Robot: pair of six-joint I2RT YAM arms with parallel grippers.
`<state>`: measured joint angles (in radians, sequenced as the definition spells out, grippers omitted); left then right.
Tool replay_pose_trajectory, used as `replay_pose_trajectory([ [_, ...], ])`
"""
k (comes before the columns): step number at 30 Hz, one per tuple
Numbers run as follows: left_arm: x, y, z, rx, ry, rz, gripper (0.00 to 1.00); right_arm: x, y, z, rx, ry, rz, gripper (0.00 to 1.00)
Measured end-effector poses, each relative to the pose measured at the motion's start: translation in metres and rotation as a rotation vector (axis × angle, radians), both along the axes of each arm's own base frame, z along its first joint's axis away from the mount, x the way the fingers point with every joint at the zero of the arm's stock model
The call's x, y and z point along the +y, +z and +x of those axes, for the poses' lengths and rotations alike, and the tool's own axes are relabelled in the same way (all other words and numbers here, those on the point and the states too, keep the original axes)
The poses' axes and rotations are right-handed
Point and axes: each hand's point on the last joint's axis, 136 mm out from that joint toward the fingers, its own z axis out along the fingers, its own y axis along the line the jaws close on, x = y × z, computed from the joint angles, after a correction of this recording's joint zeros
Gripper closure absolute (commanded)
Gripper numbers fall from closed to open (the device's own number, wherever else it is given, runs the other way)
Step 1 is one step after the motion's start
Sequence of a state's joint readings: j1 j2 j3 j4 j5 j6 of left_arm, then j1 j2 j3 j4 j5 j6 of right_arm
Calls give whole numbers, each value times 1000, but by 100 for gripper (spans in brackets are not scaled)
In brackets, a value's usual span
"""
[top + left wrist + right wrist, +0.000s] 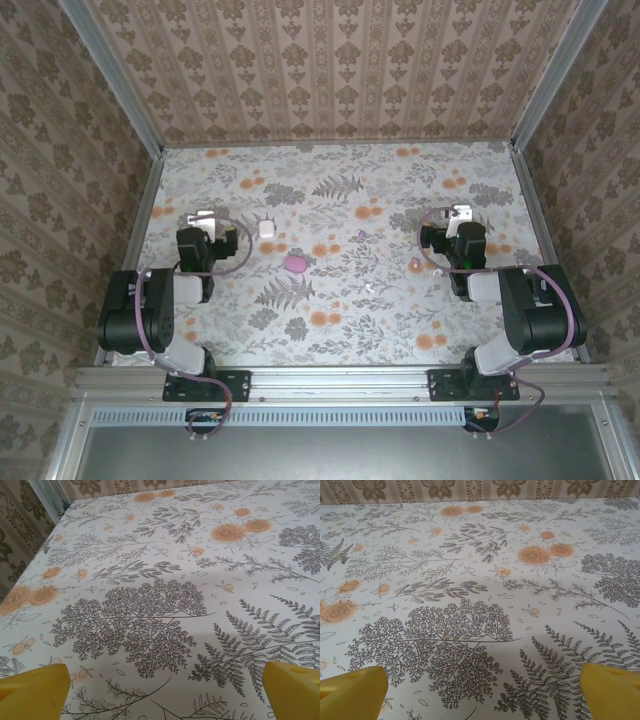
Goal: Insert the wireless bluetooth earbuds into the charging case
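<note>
Left wrist view had the left gripper (165,695) with its yellow fingers (35,690) spread wide above the floral table (150,580), and the right gripper (485,692) stood just as wide. On the top external view the earbuds (415,264) lay between the two pairs of fingers, one tiny pink piece near the right fingers' left side and another (361,236) farther left. Beyond them, a pink oval item (296,264) and a white rounded-square item (266,228) sat closer to the left fingers.

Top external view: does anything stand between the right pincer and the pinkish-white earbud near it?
Nothing visible does. The pinkish-white earbud lies on bare tablecloth left of the right arm; the open right pincer sits farther up the table.
</note>
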<state>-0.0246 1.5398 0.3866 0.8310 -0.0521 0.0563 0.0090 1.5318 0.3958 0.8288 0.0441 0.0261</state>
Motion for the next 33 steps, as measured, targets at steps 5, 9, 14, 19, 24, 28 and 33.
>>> replay_pose_trajectory([
  [5, -3, 0, 0, 0, -14, -6, 0, 0, 0, 0, -1, 1, -1, 0],
  [9, -8, 3, -1, -21, -29, -2, 0, 2, 1, 0, -7, 8, -4, 0],
  [14, -8, 17, -11, -42, -18, 2, 0, 10, 10, -7, -17, 33, -14, 0],
  [19, 18, 75, -23, -109, 133, -75, 0, 20, 66, -5, -16, 86, 9, 0],
  [24, 48, 117, -50, -163, 327, -240, 0, 55, 119, -19, -74, 262, 115, 9],
  [28, 43, 118, -70, -149, 334, -387, 0, 101, 112, -38, -3, 446, 233, 16],
  [33, 10, 92, -82, -29, 224, -564, 1, 180, 102, -69, 112, 723, 232, 23],
])
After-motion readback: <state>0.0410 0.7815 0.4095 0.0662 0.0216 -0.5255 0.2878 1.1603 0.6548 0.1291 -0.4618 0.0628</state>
